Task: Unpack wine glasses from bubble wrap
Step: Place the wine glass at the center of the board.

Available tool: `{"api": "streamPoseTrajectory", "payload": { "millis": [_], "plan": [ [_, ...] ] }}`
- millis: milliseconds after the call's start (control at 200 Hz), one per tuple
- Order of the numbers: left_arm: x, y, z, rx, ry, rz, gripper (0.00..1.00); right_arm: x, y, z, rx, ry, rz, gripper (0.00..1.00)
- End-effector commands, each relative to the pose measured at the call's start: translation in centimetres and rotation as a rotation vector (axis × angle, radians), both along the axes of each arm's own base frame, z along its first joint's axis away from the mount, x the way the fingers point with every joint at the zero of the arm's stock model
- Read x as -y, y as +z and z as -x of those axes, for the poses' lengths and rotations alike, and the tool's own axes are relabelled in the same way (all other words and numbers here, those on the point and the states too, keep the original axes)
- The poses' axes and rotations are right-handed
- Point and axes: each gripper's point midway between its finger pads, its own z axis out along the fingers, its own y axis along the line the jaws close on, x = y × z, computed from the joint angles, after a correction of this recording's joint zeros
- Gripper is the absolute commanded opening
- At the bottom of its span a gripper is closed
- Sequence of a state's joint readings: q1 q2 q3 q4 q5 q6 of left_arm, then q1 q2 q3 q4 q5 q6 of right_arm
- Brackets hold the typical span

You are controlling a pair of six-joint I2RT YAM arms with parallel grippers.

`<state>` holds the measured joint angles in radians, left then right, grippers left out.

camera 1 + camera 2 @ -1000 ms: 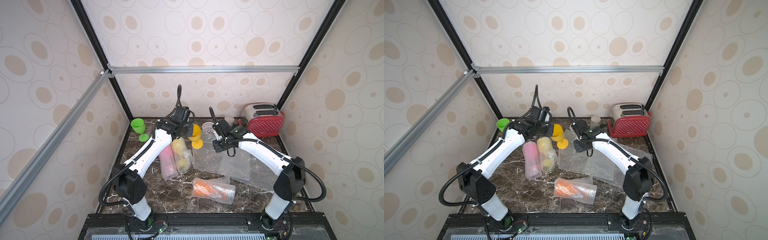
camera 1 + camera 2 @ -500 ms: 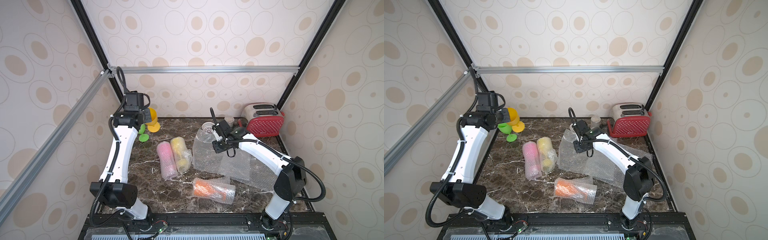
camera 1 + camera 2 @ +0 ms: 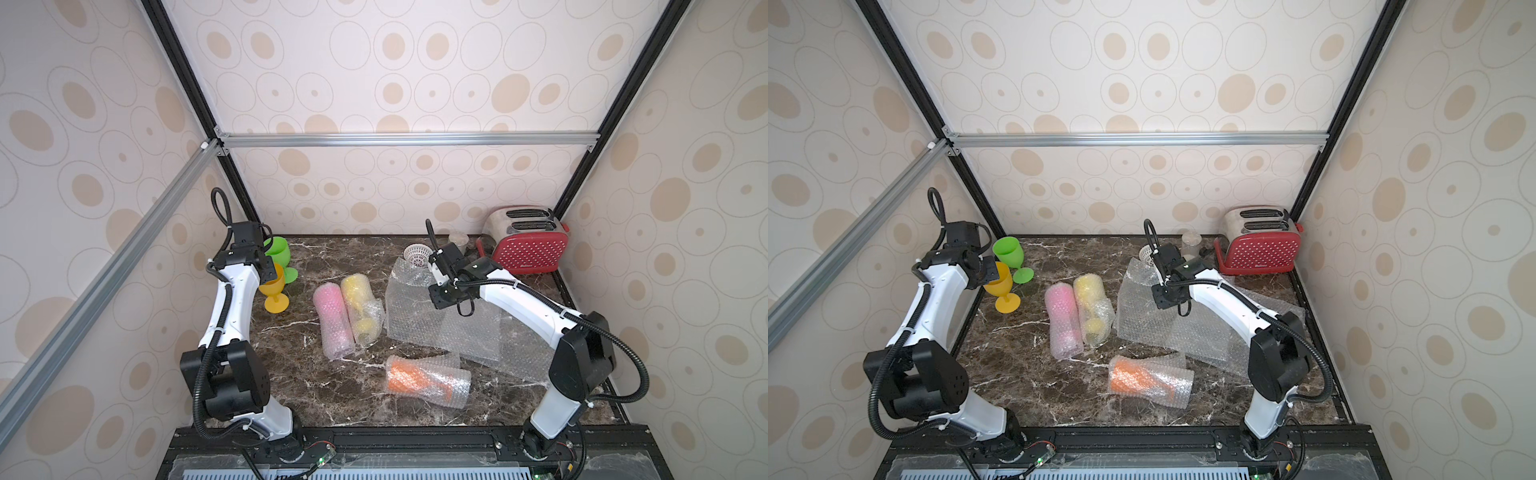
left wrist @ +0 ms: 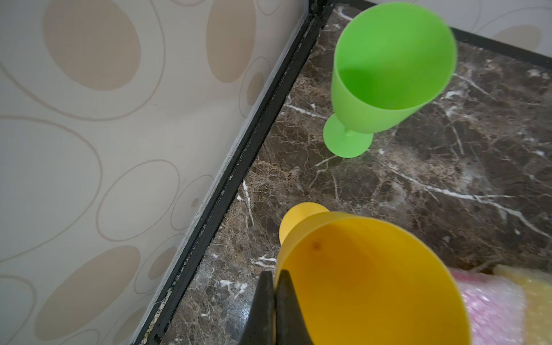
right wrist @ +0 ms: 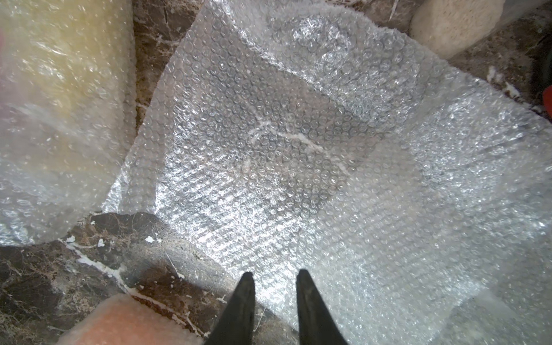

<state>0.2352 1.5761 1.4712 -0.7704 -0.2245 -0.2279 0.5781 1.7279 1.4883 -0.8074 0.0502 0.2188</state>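
My left gripper (image 4: 276, 273) is shut on the rim of an upright yellow wine glass (image 3: 274, 289) (image 4: 367, 277) near the table's left edge. Its foot (image 4: 298, 218) is low over the marble; contact cannot be told. A bare green wine glass (image 3: 277, 249) (image 3: 1009, 251) (image 4: 388, 68) stands just behind it. Three bubble wrap tubes lie mid-table: pink (image 3: 332, 320), yellow (image 3: 359, 307) and orange (image 3: 424, 380). My right gripper (image 5: 274, 276) (image 3: 436, 297) hangs open and holds nothing, over the edge of a flat bubble wrap sheet (image 5: 298, 149) (image 3: 419, 324).
A red toaster (image 3: 528, 249) stands at the back right, with a clear jar (image 3: 458, 239) and a small white perforated bowl (image 3: 417, 254) beside it. The left wall and black frame rail (image 4: 239, 149) run close by the two bare glasses.
My left arm has carried the yellow glass from the back middle over to the left, then lowered it beside the green glass. The right arm has not moved.
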Motion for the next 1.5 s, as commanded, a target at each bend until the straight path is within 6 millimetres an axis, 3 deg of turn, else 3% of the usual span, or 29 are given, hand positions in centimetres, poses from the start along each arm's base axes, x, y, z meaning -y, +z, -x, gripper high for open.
{"api": "streamPoseTrajectory", "payload": {
  "millis": [0, 315, 485, 765, 945, 1125, 1241, 1381, 1496],
  "plan": [
    [-1.6, 0.7, -1.6, 0.101, 0.026, -0.006, 0.01, 0.8, 0.6, 0.4, 0.005, -0.004, -0.001, 0.27],
    [-2.5, -3.4, -2.5, 0.070, 0.031, 0.040, 0.02, 1.1, 0.1, 0.4, -0.012, -0.020, 0.003, 0.27],
    [-2.7, -4.4, -2.4, 0.054, 0.038, 0.053, 0.04, 0.9, 0.3, 0.2, -0.009, -0.018, -0.002, 0.27],
    [-3.1, -4.4, -2.4, 0.025, 0.036, 0.043, 0.29, 0.9, 0.1, 0.4, -0.019, -0.021, -0.003, 0.27],
    [-3.3, -2.7, -2.8, 0.049, 0.036, 0.027, 0.43, 1.0, 0.4, 0.4, -0.013, -0.026, -0.004, 0.27],
    [-3.5, 0.0, -3.5, 0.092, 0.033, 0.013, 0.47, 0.9, 0.6, 0.4, -0.012, -0.025, -0.013, 0.27],
    [-3.5, 2.7, -3.7, 0.139, 0.025, 0.004, 0.48, 1.0, 0.9, 0.5, -0.008, -0.032, -0.016, 0.27],
    [-1.9, 6.5, -3.8, 0.224, -0.024, 0.036, 0.49, 1.6, 1.2, 0.8, -0.008, -0.051, -0.005, 0.27],
    [1.0, 8.6, -3.7, 0.247, -0.101, 0.048, 0.49, 2.2, 1.0, 1.4, -0.035, -0.070, -0.008, 0.27]
  ]
}}
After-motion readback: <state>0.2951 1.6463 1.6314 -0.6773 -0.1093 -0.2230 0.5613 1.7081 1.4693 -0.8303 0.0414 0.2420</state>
